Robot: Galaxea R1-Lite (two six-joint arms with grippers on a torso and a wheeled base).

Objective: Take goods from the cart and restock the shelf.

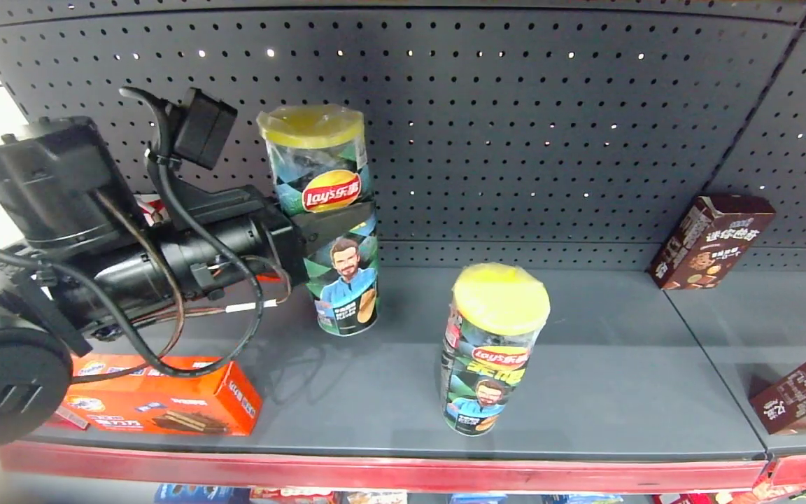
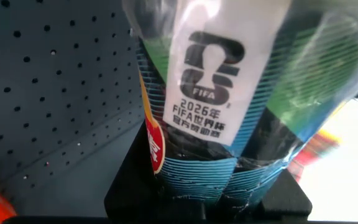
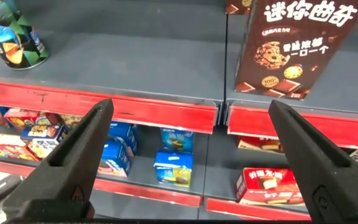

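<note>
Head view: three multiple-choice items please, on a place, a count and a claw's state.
1. Where on the shelf does the orange box lie? A front left; B back right; C middle.
2. How many yellow-lidded cans stand there? A one; B two; C three.
3. The left claw is: A open; B shut on a can; C shut on nothing.
Answers: A, the box sits at the front left corner; B, the held can behind and the free can in front; B, the claw clamps the held can.
</note>
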